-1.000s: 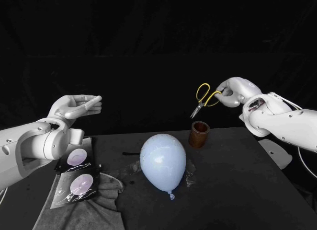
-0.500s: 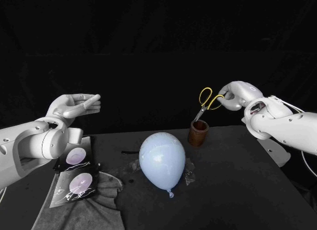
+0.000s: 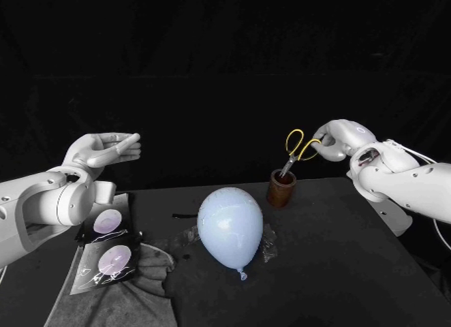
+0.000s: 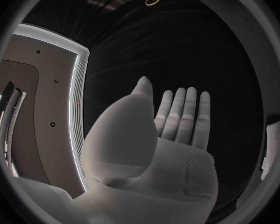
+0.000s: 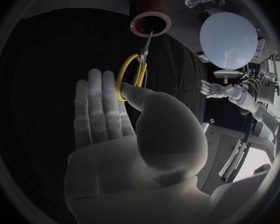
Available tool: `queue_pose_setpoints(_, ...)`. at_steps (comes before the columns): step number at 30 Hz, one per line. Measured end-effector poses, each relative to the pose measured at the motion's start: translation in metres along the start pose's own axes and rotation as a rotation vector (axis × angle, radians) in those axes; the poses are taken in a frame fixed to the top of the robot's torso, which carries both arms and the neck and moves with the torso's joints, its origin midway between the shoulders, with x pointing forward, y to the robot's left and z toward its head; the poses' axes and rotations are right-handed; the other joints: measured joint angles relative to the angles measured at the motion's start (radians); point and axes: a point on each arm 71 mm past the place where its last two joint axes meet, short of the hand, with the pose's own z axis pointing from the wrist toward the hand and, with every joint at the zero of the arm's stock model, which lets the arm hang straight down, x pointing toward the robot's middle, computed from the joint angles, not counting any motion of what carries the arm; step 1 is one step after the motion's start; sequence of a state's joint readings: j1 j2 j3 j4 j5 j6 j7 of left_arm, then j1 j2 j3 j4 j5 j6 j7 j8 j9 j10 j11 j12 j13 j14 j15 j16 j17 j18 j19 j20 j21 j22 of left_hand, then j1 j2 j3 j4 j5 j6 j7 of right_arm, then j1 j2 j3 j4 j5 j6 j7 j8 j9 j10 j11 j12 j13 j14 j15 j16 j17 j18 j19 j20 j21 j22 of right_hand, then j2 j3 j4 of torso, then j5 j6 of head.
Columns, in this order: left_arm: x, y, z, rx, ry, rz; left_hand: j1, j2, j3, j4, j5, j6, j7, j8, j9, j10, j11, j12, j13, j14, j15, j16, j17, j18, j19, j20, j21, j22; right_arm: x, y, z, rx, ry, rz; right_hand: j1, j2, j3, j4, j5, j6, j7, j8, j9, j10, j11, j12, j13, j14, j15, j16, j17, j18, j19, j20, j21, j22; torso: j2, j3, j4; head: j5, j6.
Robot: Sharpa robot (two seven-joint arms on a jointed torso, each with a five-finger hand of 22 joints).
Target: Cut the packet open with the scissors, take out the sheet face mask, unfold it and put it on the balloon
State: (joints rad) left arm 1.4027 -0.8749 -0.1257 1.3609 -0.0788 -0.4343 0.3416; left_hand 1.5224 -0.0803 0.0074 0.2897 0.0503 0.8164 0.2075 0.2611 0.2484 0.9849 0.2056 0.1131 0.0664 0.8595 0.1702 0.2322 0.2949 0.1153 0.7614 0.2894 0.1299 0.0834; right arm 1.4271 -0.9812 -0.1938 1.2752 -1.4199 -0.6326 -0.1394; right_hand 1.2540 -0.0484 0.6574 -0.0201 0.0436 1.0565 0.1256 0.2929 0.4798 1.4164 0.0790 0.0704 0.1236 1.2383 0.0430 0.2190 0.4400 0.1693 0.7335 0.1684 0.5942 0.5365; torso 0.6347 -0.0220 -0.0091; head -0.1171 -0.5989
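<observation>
Right hand (image 3: 336, 139) is gripping the scissors (image 3: 297, 151), tips sitting in the brown cup (image 3: 281, 189); left hand (image 3: 103, 151) is hanging empty, packet (image 3: 112, 248) lying by its arm; blades snagging the rim could tip the cup.

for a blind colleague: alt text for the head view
The right hand holds yellow-handled scissors, tips at a brown cup's mouth behind a pale balloon on the black table. The left hand is raised, holding nothing; the packet lies at the table's left.
</observation>
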Motion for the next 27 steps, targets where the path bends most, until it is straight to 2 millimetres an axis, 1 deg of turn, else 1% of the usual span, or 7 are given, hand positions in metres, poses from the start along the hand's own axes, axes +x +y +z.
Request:
queue_pose_setpoints(8,-0.001,0.0,0.0,-0.001,-0.001,0.0,0.0,0.0,0.003,-0.003,0.0,0.0,0.0,0.0,0.0,0.0,0.0,0.0,0.0,0.0,0.0,0.0,0.0,0.0,0.0,0.0,0.0,0.0,0.013,0.001,-0.004,0.0,0.026,-0.005,0.011,-0.011,0.014,0.014,-0.001,-0.002,-0.003,-0.002,0.001,0.0,0.0,-0.002,-0.001,-0.001,0.001,-0.007,0.003,0.0,0.003,0.003,-0.013,-0.005,0.0,0.0004,-0.0004,0.001,0.0)
queue_pose_setpoints(10,-0.001,0.0,0.0,-0.001,-0.001,0.0,0.0,0.0,0.003,-0.003,0.0,0.0,0.0,0.0,0.0,0.0,0.0,0.0,0.0,0.0,0.0,0.0,0.0,0.0,0.0,0.0,0.0,0.0,0.019,0.003,-0.004,-0.002,0.034,-0.002,0.023,-0.023,0.017,0.017,0.001,-0.011,-0.005,-0.008,0.035,-0.005,-0.005,-0.01,-0.007,-0.02,0.009,-0.021,0.002,0.0,0.004,0.004,-0.018,-0.007,0.0,0.0008,-0.0002,0.002,0.0)
queue_pose_setpoints(11,-0.001,0.0,0.0,-0.001,-0.002,0.0,0.0,0.0,0.003,-0.003,0.0,0.0,0.0,0.0,0.0,0.0,0.0,0.0,0.0,0.0,0.0,0.0,0.0,0.0,0.0,0.0,0.0,0.0,0.022,0.005,-0.005,-0.005,0.039,0.001,0.029,-0.029,0.018,0.018,0.003,-0.023,0.005,-0.013,0.075,-0.025,-0.002,-0.01,-0.013,-0.037,0.014,-0.031,0.001,0.0,0.004,0.008,-0.023,-0.009,0.0,0.001,0.0002,0.003,0.0)
queue_pose_setpoints(13,-0.002,0.0,0.0,-0.001,-0.003,0.0,0.0,0.0,0.003,-0.003,0.0,0.0,0.0,0.0,0.0,0.0,0.0,0.0,0.0,0.0,0.0,0.0,0.0,0.0,0.0,0.0,0.0,0.0,0.029,0.009,-0.007,-0.009,0.049,0.008,0.032,-0.046,0.02,0.022,0.007,-0.045,0.02,-0.023,0.1,-0.071,0.009,-0.01,-0.025,-0.057,0.028,-0.046,-0.004,-0.001,-0.002,0.016,-0.032,-0.014,0.0,0.0011,0.0002,0.004,0.0)
queue_pose_setpoints(15,-0.002,0.001,0.0,-0.002,-0.003,0.0,0.0,0.0,0.006,0.0,0.0,0.0,0.0,0.0,0.0,0.0,0.0,0.0,0.0,0.0,0.0,0.0,0.0,0.0,0.0,0.0,0.0,0.0,0.033,0.012,-0.007,-0.012,0.054,0.014,0.031,-0.07,0.017,0.029,0.011,-0.057,0.032,-0.035,0.1,-0.099,0.014,-0.01,-0.034,-0.074,0.034,-0.054,-0.006,-0.001,-0.005,0.02,-0.044,-0.02,0.0,0.0011,0.0003,0.006,0.0)
queue_pose_setpoints(21,-0.003,0.001,0.0,-0.003,-0.005,0.001,0.0,0.0,0.006,0.0,0.0,0.0,0.0,0.0,0.0,0.0,0.0,0.0,0.0,0.0,0.0,0.0,0.0,0.0,0.0,0.0,0.0,0.0,0.046,0.018,-0.009,-0.013,0.066,0.036,0.021,-0.102,0.014,0.058,0.008,-0.075,0.043,-0.056,0.09,-0.127,0.03,-0.01,-0.046,-0.097,0.047,-0.071,-0.008,-0.001,-0.004,0.029,-0.074,-0.038,0.0,0.0008,0.0003,0.006,-0.001)
queue_pose_setpoints(27,-0.003,0.002,0.0,-0.004,-0.004,0.001,0.0,0.0,0.006,0.0,0.0,0.0,0.0,0.0,0.0,0.0,0.0,0.0,0.0,0.0,0.0,0.0,0.0,0.0,0.0,0.0,0.0,0.0,0.053,0.022,-0.009,-0.006,0.074,0.051,0.005,-0.165,0.001,0.114,0.008,-0.151,0.086,-0.119,0.065,-0.242,0.073,-0.01,-0.063,-0.191,0.083,-0.125,-0.031,-0.002,-0.017,0.062,-0.133,-0.075,0.0,0.0003,0.0003,0.005,-0.001)
